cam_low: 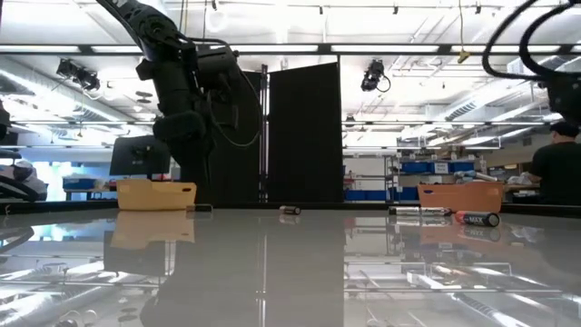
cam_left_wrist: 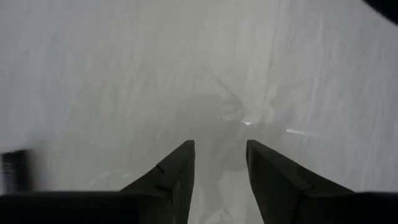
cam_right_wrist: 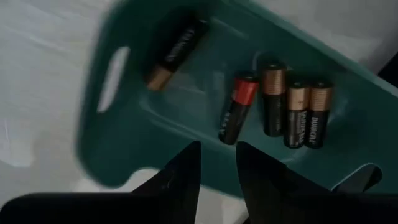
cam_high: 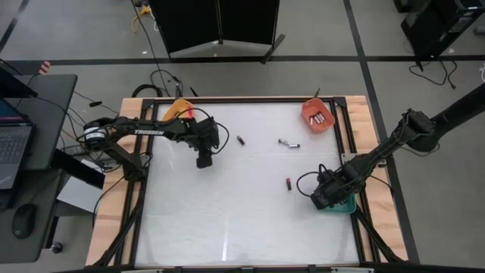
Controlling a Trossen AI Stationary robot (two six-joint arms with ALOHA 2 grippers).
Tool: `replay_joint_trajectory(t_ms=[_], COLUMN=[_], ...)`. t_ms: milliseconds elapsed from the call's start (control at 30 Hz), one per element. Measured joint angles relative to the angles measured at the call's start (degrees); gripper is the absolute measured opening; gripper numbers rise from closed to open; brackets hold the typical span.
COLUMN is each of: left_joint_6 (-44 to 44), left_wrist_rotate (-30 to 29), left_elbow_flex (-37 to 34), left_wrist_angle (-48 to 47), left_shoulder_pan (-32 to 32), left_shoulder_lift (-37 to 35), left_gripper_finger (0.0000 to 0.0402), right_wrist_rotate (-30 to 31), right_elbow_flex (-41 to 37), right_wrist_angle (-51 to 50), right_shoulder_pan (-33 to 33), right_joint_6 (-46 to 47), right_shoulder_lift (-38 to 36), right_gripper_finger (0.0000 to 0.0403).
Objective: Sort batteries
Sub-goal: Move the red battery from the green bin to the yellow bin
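My left gripper (cam_high: pixel 204 161) hangs open over bare table right of the yellow tray (cam_high: pixel 178 111); nothing is between its fingers (cam_left_wrist: pixel 180 168). My right gripper (cam_high: pixel 326 199) is open above the green tray (cam_right_wrist: pixel 155 118) at the table's right edge, touching nothing. In that tray lie several batteries: a red-and-black one (cam_right_wrist: pixel 235 109), three copper-topped ones side by side (cam_right_wrist: pixel 297 115) and one apart (cam_right_wrist: pixel 177 53). Four batteries lie loose on the table: one (cam_high: pixel 240 140) mid-table, two (cam_high: pixel 288 143) to its right, one (cam_high: pixel 289 183) nearer the green tray.
An orange tray (cam_high: pixel 318 114) holding a few batteries stands at the far right corner. The table frame's dark rails (cam_high: pixel 142 189) run along both sides. The near half of the white table (cam_high: pixel 227 227) is bare. A person (cam_low: pixel 556 168) stands in the room beyond.
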Motion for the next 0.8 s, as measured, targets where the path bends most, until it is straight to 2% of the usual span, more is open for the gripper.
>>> replay_joint_trajectory(t_ms=[533, 800], left_joint_6=[-1.72, -1.72], left_wrist_rotate=[0.01, -0.12], left_elbow_flex=[-0.80, -0.80], left_wrist_angle=[1.21, 1.33], left_shoulder_pan=[0.00, 0.00], left_shoulder_lift=[-0.07, -0.07], left_gripper_finger=[0.0152, 0.0152], right_wrist_rotate=[-0.07, 0.79], right_elbow_flex=[-7.12, -9.09], right_wrist_angle=[6.53, 7.31], right_shoulder_pan=[0.94, 0.94], right_joint_6=[2.50, 2.45], right_shoulder_lift=[0.00, -0.06], right_gripper_finger=[0.0107, 0.0075])
